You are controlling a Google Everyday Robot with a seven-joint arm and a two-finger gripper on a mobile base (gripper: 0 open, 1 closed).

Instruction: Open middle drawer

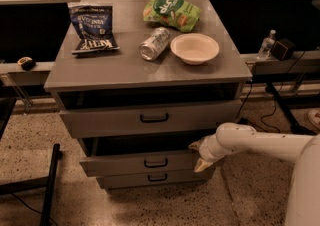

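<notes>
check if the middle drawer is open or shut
Partly open: the middle drawer juts past the bottom drawer, dark gap above. The gripper sits at its right end.

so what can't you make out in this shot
All in the camera view:
- Inside of the middle drawer: dark, shadowed by the top drawer jutting out above it.
- Gripper at the middle drawer's right end: whether it touches the front is unclear, since the arm covers that corner.
- Bottom drawer: only a strip of its front shows below the middle one.
- Small dark object on the left ledge: too small to identify.
</notes>
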